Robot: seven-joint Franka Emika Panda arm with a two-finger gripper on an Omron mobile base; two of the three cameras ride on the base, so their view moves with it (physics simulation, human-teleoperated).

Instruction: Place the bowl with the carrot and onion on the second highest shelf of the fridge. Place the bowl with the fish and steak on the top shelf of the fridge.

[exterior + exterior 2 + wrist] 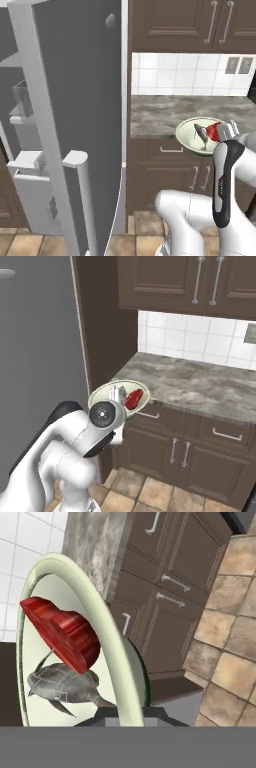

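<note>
Gripper is clamped on the rim of our bowl; fish and steak (both loose) could slide out if we tilt it toward the fridge door.

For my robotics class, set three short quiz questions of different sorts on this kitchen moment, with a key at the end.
1. True or false: the bowl carried at the gripper holds a steak and a fish.
2. Multiple choice: in the left base view the fridge door is A) open, swung toward the camera; B) shut flat against the cabinets; C) lying on the floor.
3. Fill in: behind the bowl in the right base view lies a stone-patterned ____, below a white tiled wall.

Key: 1 true; 2 A; 3 counter.
</note>
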